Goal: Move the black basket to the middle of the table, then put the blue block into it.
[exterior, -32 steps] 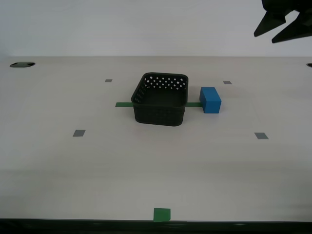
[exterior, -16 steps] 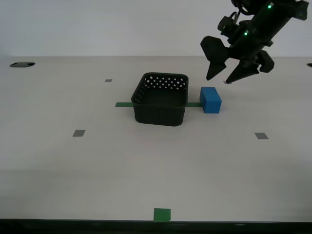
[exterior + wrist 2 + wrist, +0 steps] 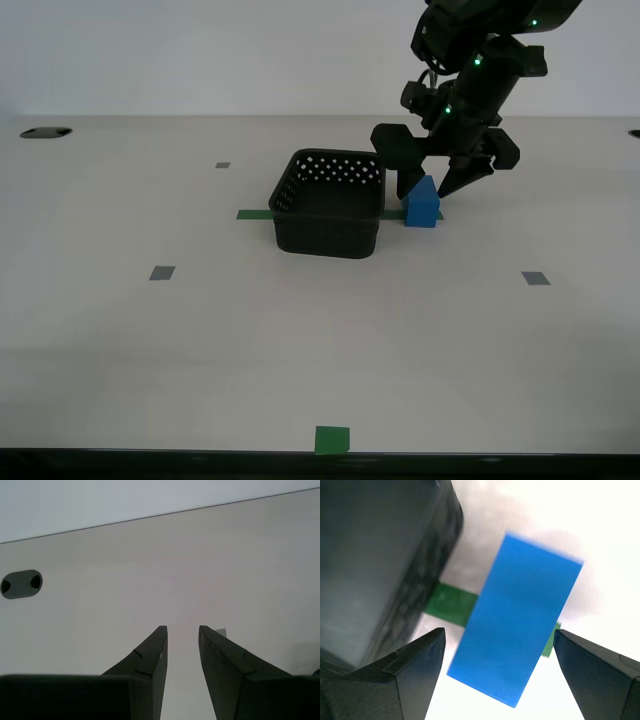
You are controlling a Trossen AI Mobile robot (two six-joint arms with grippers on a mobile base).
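Observation:
The black basket (image 3: 330, 205) stands on the table (image 3: 300, 340) over the green tape strip (image 3: 255, 214). The blue block (image 3: 422, 205) lies on the table just to the exterior view's right of the basket, close to its wall. My first gripper (image 3: 425, 192) is open and has come down around the block, one finger on each side. In the first wrist view the block (image 3: 520, 625) sits between the spread jaws of my first gripper (image 3: 498, 635), beside the basket wall (image 3: 380, 565). My second gripper (image 3: 182, 630) is empty over bare table, jaws nearly together.
Grey tape squares (image 3: 162, 273) (image 3: 535, 279) and a green square (image 3: 332, 440) mark the tabletop. A dark cable hole (image 3: 45, 132) sits at the far corner on the exterior view's left; it also shows in the second wrist view (image 3: 21, 584).
My first arm came down from the exterior view's upper right and its open jaws now straddle the blue block. The block looks slightly nearer the basket. The basket has not moved.

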